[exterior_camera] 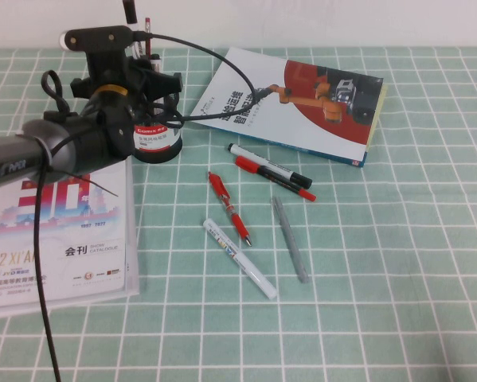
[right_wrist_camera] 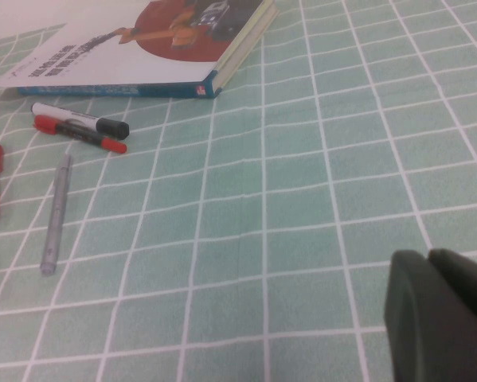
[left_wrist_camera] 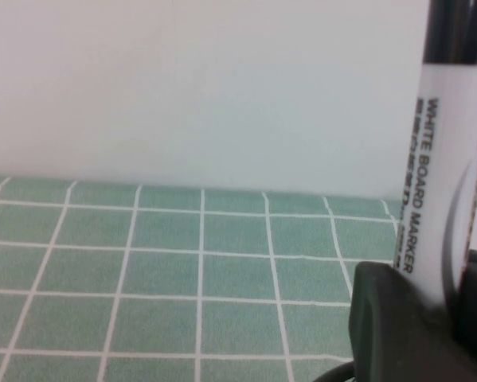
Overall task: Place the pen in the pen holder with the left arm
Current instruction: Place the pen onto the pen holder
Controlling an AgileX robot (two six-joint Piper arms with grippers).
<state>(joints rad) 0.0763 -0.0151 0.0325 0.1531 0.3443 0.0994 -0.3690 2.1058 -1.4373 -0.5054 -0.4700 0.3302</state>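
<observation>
The left gripper's fingers (left_wrist_camera: 381,318) are clenched on the pen (left_wrist_camera: 445,175), which stands upright between them, white barrel lettered "WHITE BOARD MARKER", black cap uppermost. From the high camera the left gripper (exterior_camera: 146,76) hangs directly over the pen holder (exterior_camera: 157,137), at about ten o'clock on the bench (exterior_camera: 397,302). I cannot tell from here what is inside the labelled cup besides a red-topped pencil, as the arm covers its mouth.

Around it: a catalogue (exterior_camera: 71,239) at eight o'clock, under the left arm (exterior_camera: 71,143); a book (exterior_camera: 302,103) at one o'clock. Near the centre lie a black-capped marker (exterior_camera: 270,165) touching a red marker (exterior_camera: 274,177), a red pen (exterior_camera: 228,207), a white marker (exterior_camera: 238,257) and a grey pen (exterior_camera: 290,237).

Only the left wrist camera shows the lettering. The right gripper (right_wrist_camera: 441,318) shows only in its own wrist view, low over bare cloth; its fingers are shut.
</observation>
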